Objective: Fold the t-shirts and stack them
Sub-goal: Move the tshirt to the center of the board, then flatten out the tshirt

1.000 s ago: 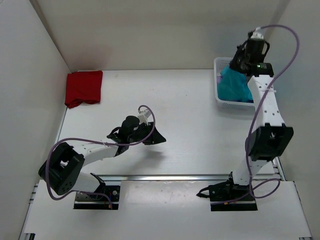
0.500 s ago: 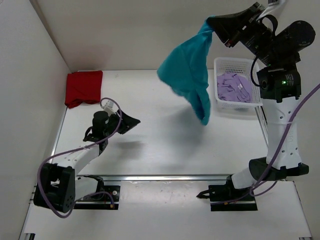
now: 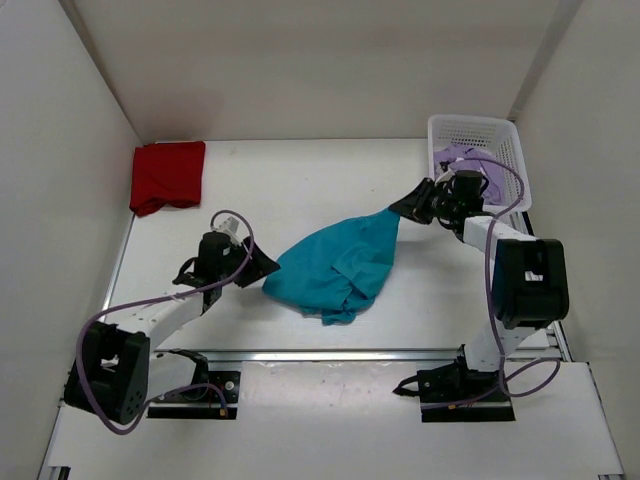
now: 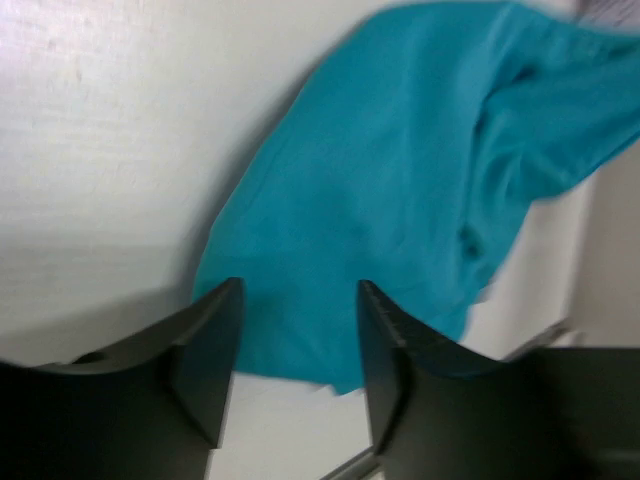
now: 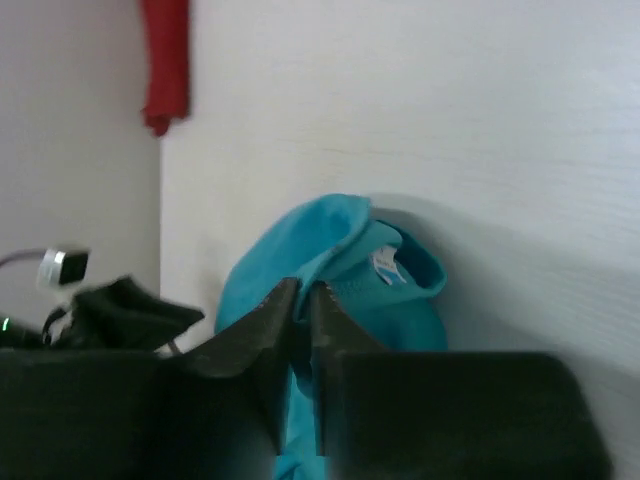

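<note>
The red shirt (image 3: 168, 176) lies folded in the far left corner of the table (image 3: 300, 180), where it lay a second ago. The left gripper (image 3: 262, 266) has shifted a little toward the middle since half a second ago and now sits low, just beside the left edge of the teal shirt (image 3: 335, 265). Its fingers are spread wide with nothing between them. Half a second ago the teal shirt hung in the air from the raised right arm. Now it is down on the middle of the table, and that arm has dropped low and reaches left from the basket side.

The teal shirt lies as a rumpled, roughly triangular heap, broad and bunched at its near left end and narrowing to a drawn-out point at its far right end. That point runs up into the right gripper (image 3: 405, 208). In the right wrist view the fingers are pressed nearly together, pinching teal cloth beside the collar, where a small white label (image 5: 385, 265) shows. Farther right, the lavender shirt (image 3: 470, 165) sits crumpled inside the white basket (image 3: 480, 125) at the table's far right corner.
</note>
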### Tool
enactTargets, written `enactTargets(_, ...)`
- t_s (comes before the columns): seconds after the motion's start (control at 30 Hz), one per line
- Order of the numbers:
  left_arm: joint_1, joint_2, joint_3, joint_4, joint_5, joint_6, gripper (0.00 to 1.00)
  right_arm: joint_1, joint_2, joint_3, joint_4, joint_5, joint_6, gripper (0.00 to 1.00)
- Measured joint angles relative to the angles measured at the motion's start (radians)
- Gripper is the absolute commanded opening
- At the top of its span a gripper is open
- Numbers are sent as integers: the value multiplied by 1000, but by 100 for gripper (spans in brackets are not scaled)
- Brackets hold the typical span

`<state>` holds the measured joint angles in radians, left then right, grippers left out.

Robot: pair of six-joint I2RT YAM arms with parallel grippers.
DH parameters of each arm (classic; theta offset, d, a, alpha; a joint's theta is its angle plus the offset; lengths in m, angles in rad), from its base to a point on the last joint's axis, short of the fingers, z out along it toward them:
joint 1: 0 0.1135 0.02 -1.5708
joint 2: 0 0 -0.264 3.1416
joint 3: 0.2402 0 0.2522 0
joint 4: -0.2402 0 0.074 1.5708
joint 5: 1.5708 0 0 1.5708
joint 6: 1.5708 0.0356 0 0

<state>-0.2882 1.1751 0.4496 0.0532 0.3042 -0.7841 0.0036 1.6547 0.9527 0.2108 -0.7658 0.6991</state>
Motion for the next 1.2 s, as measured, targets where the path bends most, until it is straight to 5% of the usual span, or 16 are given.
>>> enactTargets(0.1,-86,0,4,-80,-87,65,70,-4,40,45,-118,91,-43,56)
enactTargets(0.17,-139,6,8,-121,-132,103,70,9,27,112,-198,184,-87,62)
enactTargets(0.33,-170,90,9,-133,-154,140,60,145,-155,107,-293,465,-182,56)
enactTargets(0.53,-167,135,11,-68,-135,129,46,397,-386,-241,-306,621,-182,54)
enactTargets(0.7,-169,157,16,-47,-130,113,23,367,-493,-528,-314,653,-103,55)
enactTargets(0.77,-169,164,21,-37,-124,103,18,331,-516,-540,-293,649,-95,50)
enactTargets(0.87,-167,166,24,-21,-117,94,14,315,-497,-541,-273,638,-93,28)
enactTargets(1.2,-153,168,24,-4,-100,80,9,415,-524,-451,-333,695,-106,37)
